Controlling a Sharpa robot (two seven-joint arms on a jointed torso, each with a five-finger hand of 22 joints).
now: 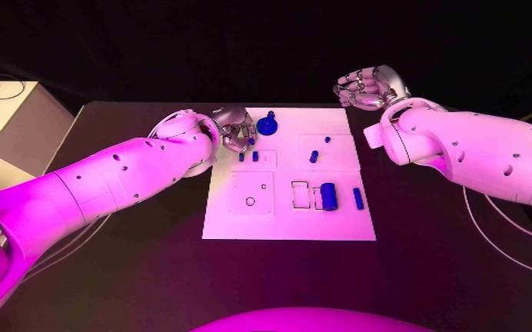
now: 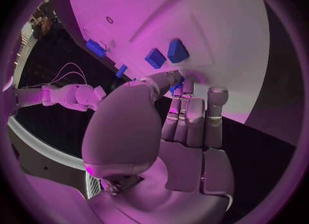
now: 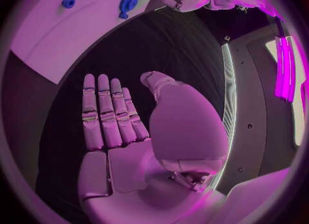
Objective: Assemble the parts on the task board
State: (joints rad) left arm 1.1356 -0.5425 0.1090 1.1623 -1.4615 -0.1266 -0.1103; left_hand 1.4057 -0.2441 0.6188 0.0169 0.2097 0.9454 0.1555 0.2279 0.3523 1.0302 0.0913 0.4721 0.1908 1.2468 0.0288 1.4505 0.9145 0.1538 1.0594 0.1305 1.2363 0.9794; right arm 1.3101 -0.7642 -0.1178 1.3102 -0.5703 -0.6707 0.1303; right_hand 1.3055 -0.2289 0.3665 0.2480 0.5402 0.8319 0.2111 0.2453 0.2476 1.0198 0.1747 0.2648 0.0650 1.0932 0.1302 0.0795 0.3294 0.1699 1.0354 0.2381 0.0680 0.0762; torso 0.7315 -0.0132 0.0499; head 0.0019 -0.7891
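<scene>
The white task board (image 1: pixel 333 224) lies mid-table. My left hand (image 1: pixel 231 128) hovers over its far left part, thumb and fingers pinching a small blue part (image 2: pixel 175 87). Just in front of it stand two short blue pegs (image 1: pixel 242 157) (image 1: pixel 255 157). A round blue knob-like part (image 1: pixel 267 126) sits right of the hand. More blue parts: a small peg (image 1: pixel 314 157), a tiny one (image 1: pixel 327 140), a thick cylinder (image 1: pixel 328 196) and a thin bar (image 1: pixel 358 198). My right hand (image 1: pixel 369 87) is raised beyond the board's far right corner, fingers (image 3: pixel 106 113) partly curled, holding nothing.
A pale box (image 1: pixel 28 128) stands at the table's left edge. A thin cable (image 1: pixel 488 232) runs along the right side. The board has a square recess (image 1: pixel 251 194) and a rectangular slot (image 1: pixel 301 195) near its front half.
</scene>
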